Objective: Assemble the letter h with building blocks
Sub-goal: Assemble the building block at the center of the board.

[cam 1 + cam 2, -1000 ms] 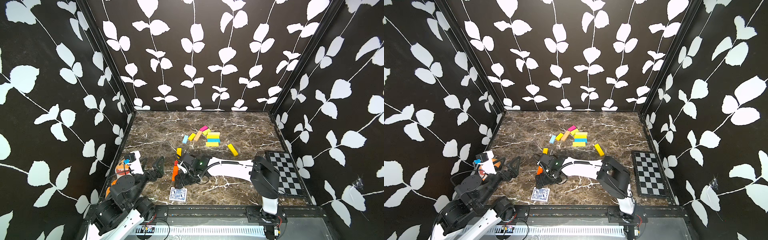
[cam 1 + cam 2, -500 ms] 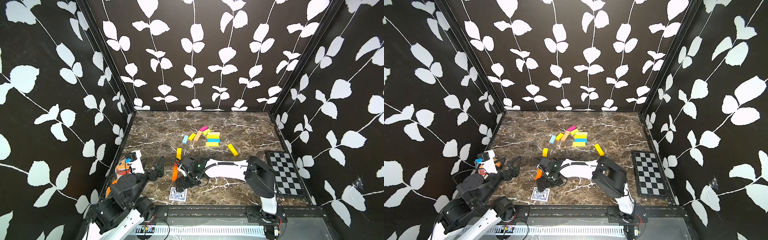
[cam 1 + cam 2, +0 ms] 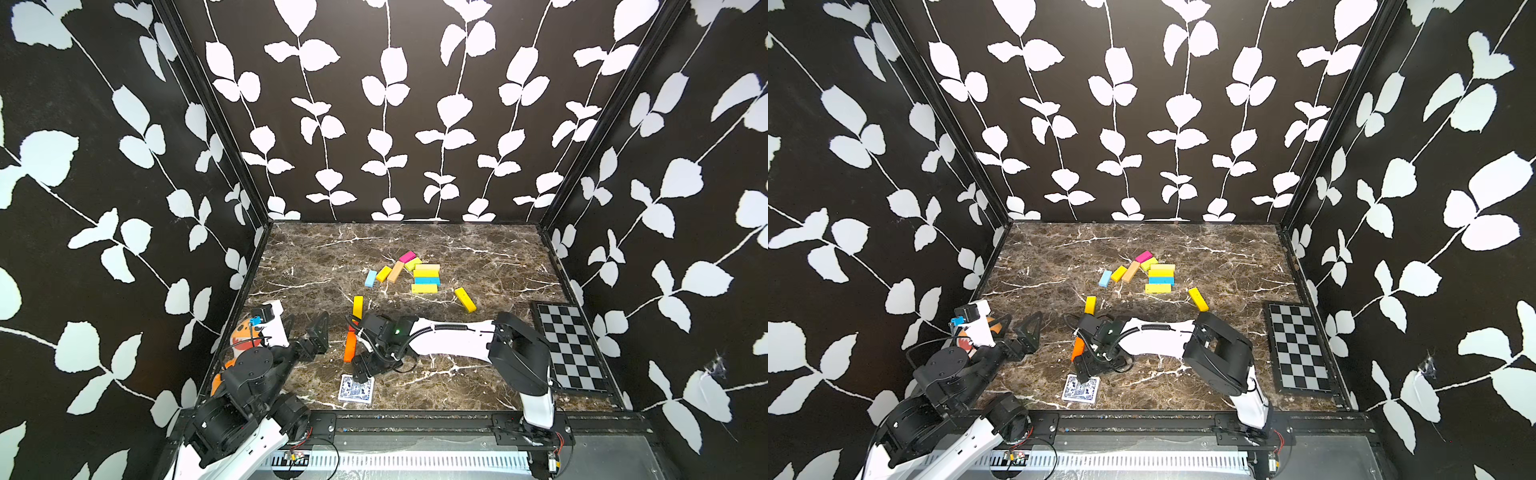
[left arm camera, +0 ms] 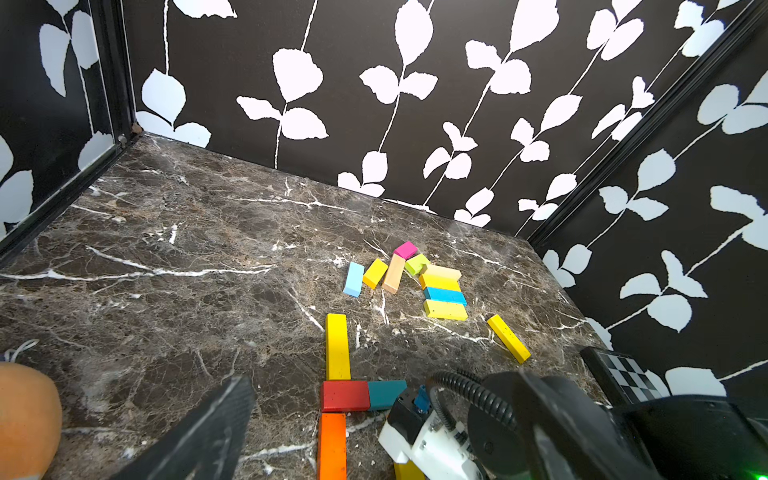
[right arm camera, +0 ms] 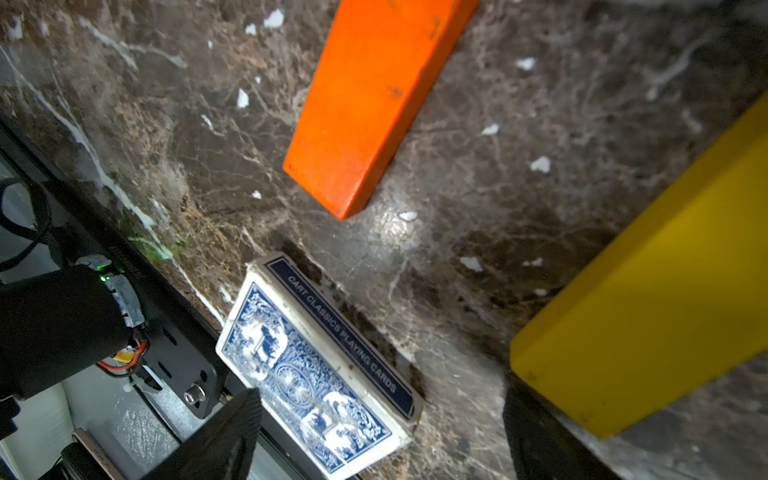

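Lying flat, orange block (image 3: 350, 348) long axis near-far; left fingers (image 4: 199, 436), right fingers (image 5: 220, 440) spread wide.

Marble desk (image 4: 166, 257); upright yellow block (image 4: 337, 347), crosswise red block (image 4: 345, 395) and orange block (image 4: 332, 444) touch in a line; teal block (image 4: 386, 394) abuts the red; loose cluster (image 4: 415, 278) beyond; lone yellow block (image 4: 508, 338) apart.

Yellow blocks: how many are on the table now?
6. Two yellow blocks in the far stack, a short one beside the light-blue block, one alone toward the checkerboard, one in the letter's upright, one under the right arm. Pale top block not counted; more may hide.
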Controlling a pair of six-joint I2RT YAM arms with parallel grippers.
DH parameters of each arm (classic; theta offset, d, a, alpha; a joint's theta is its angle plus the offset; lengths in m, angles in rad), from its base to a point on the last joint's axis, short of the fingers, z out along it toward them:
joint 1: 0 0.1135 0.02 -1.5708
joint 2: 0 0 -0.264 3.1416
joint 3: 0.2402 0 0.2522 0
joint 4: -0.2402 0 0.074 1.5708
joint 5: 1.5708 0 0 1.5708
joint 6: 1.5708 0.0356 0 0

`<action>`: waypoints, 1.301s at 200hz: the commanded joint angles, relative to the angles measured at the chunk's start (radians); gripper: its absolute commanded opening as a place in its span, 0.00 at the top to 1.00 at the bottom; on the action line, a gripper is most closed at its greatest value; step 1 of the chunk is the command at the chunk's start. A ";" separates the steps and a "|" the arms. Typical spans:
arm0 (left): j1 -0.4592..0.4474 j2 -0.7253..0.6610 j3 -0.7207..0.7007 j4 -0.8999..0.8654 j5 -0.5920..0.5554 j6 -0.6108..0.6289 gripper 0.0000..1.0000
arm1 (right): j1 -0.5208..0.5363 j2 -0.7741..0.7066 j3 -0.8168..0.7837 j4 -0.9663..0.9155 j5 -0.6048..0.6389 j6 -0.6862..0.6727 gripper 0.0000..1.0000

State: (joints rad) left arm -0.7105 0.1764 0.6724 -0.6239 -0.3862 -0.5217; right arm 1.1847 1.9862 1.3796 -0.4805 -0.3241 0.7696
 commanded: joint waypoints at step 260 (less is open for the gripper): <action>0.003 0.030 0.030 -0.022 -0.001 0.001 0.01 | -0.028 -0.156 -0.025 0.083 0.109 -0.096 0.08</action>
State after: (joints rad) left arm -0.7105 0.1898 0.6727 -0.6319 -0.3870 -0.5205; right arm 1.1694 1.9427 1.3815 -0.4351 -0.2871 0.7055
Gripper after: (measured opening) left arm 0.990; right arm 0.923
